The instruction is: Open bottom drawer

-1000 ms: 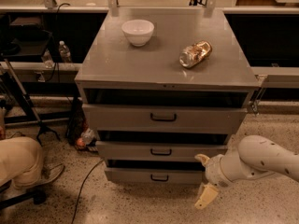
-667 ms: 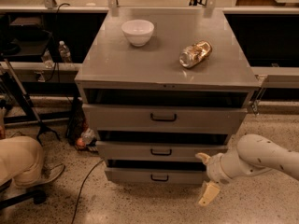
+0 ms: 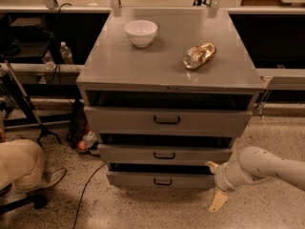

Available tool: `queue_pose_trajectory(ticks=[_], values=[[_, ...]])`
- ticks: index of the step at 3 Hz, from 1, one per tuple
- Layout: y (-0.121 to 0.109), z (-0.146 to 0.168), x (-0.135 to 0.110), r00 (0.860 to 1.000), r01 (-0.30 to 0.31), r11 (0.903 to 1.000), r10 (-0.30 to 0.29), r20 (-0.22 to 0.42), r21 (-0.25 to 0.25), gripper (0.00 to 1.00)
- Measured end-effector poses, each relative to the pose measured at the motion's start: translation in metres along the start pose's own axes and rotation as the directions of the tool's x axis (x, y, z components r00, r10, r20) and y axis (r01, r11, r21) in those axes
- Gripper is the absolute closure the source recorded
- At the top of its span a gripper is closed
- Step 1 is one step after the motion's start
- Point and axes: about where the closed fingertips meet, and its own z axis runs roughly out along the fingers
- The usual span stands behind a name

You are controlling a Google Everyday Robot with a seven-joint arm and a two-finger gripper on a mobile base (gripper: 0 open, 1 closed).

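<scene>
Grey bottom drawer (image 3: 143, 180), pincer (image 3: 215, 185) beside.

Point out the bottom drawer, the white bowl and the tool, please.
bottom drawer (image 3: 133, 179): camera view, left part of its flat front.
white bowl (image 3: 140, 32): camera view, its outer wall.
tool (image 3: 211, 186): camera view, midway between its open fingertips, by the drawer's right end.

We see the claw (image 3: 211, 186), fingers spread, just beside the bottom drawer's (image 3: 138, 179) right end. A white bowl (image 3: 141, 32) and a gold packet (image 3: 199, 55) sit on the tabletop (image 3: 143, 68).
</scene>
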Motion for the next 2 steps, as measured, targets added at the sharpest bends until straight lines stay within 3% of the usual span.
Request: queue_pose_trajectory(ticks=[1,2], values=[[0.0006,0.0396,0.0454,0.999,-0.023,0.9995,0.022,-0.050,-0.021,0.00],[0.0007,0.0397,0.0454,0.999,-0.023,0.9995,0.022,-0.050,-0.021,0.00]])
